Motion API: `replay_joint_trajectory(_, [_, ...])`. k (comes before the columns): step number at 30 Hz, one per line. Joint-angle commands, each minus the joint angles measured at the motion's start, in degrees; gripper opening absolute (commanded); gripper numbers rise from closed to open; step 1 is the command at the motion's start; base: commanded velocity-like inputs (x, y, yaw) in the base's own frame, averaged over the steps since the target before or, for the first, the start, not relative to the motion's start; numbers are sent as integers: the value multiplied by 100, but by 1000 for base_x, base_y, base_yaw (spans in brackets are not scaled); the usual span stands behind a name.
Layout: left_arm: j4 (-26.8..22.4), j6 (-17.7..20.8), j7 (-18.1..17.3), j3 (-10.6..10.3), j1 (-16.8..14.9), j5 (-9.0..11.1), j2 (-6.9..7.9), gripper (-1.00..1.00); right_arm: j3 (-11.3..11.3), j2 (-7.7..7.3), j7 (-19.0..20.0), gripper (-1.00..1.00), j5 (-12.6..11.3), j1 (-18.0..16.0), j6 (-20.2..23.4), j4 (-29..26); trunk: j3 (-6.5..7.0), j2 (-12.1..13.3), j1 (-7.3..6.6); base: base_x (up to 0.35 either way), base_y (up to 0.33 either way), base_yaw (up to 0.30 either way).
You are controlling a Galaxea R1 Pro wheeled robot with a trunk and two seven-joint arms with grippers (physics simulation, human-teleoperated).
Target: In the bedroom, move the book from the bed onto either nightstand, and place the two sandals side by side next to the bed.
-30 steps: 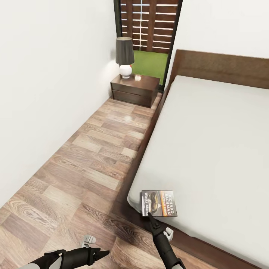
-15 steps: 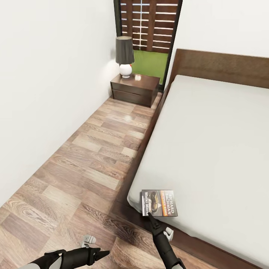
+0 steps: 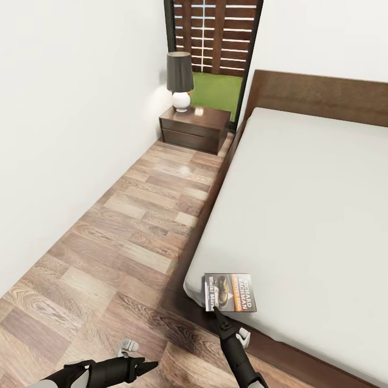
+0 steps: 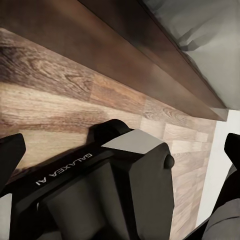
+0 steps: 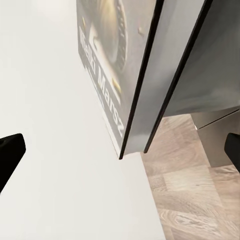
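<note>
My right gripper (image 3: 215, 309), jaws wide and empty, sits at the book's (image 3: 229, 292) overhanging corner: light, thin, likely slippery; pinch that free edge.

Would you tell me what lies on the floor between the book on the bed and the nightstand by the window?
In the head view, only bare wood-plank floor runs alongside the bed between the book and the nightstand.

Both arms are glossy black with pale grey joint caps. The left gripper (image 3: 153, 365) tapers to a dark point. White "GALAXEA AI" lettering marks its black housing at the lower left of the left wrist view.
</note>
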Motion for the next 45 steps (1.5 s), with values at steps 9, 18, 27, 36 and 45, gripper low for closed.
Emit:
replay_joint_trajectory(9, [-5,4,-21,-49,-2,51,4,100,48,-2,11,100,-46,-4,-39,6,-3,-2,0,43,0,0])
replay_joint_trajectory(18, [-2,6,-13,-49,-2,56,1,100,48,-3,11,100,-46,-4,-39,6,-3,-2,0,80,0,0])
replay_joint_trajectory(27, [-1,6,-13,-49,-2,56,3,100,46,-3,13,100,-46,-4,-40,6,-3,-2,0,2,0,0])
replay_joint_trajectory(36, [0,6,-13,-49,-2,56,0,100,48,-6,11,100,-46,-4,-39,6,-3,-2,0,0,0,0])
replay_joint_trajectory(45, [1,6,-13,-49,-2,56,4,100,43,-6,11,-100,-46,-4,-39,6,-3,-2,0,0,0,0])
